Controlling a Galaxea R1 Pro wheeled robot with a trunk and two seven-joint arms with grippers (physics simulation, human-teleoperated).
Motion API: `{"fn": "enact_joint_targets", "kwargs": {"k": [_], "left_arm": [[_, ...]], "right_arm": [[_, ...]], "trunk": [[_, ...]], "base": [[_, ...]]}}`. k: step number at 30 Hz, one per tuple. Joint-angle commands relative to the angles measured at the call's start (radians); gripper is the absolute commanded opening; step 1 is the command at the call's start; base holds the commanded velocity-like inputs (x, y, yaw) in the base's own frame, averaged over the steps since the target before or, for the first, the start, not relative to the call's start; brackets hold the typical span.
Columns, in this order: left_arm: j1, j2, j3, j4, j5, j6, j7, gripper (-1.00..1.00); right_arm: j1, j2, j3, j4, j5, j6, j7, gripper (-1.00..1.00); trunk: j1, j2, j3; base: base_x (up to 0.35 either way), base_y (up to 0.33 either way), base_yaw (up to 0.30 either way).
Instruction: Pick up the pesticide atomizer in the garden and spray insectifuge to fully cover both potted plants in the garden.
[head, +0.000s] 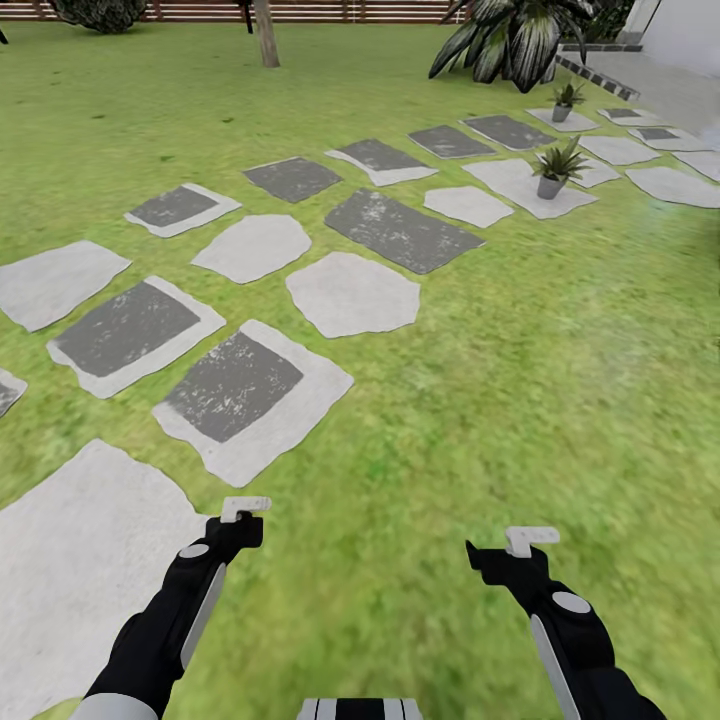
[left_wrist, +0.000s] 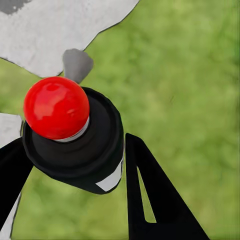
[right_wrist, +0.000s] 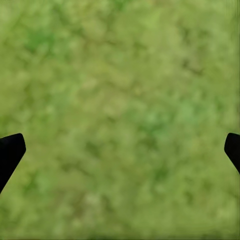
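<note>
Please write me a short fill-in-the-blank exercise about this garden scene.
1. The two small potted plants stand on pale flat stepping ___.
2. Under the right gripper, the wrist view shows green ___.
3. In the left wrist view, a glossy ball of ___ colour sits by the left gripper.

Missing words: stones; grass; red

We see the right pincer (right_wrist: 120, 150) in its wrist view only as two dark fingertips (right_wrist: 10, 152) cut by the side edges, over blurred lawn (right_wrist: 120, 90). In the left wrist view a black knob with a red ball (left_wrist: 56, 107) hides much of the ground, and the black struts run off the lower edge. In the head view both forearms leave the bottom edge, the far potted plant (head: 566, 99) is small but we can still make out its leaves, and the fence (head: 330, 10) and striped palm (head: 515, 35) are cropped at the top.
</note>
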Motion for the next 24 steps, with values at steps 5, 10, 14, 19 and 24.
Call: {"fn": "enact_joint_targets", "kwargs": {"k": [5,10,14,19,24], "left_arm": [[0.000,0.000,0.000,-0.001,0.000,0.005,0.001,-1.00],[0.000,0.000,-0.001,-0.002,-0.001,0.005,0.001,-1.00],[0.000,0.000,-0.001,-0.002,-0.003,0.005,0.001,-1.00],[0.000,0.001,0.000,-0.002,-0.002,0.005,0.001,-1.00],[0.000,0.001,0.000,-0.003,-0.002,0.005,0.001,-1.00]], "right_arm": [[0.000,-0.001,-0.005,-0.002,-0.003,0.006,0.001,1.00],[0.000,-0.001,-0.046,-0.003,-0.005,0.007,0.001,1.00],[0.000,-0.001,-0.053,-0.003,-0.005,0.007,0.001,1.00],[0.000,-0.001,-0.055,-0.003,-0.005,0.008,0.001,1.00],[0.000,-0.001,-0.055,-0.002,-0.005,0.009,0.001,1.00]], "trunk": [[0.000,0.000,-0.001],[0.000,0.000,0.003],[0.000,0.000,0.009],[0.000,0.000,0.018],[0.000,0.000,0.026]], "base": [[0.000,0.000,-0.003],[0.000,0.000,-0.019],[0.000,0.000,-0.061],[0.000,0.000,-0.066],[0.000,0.000,-0.067]]}}
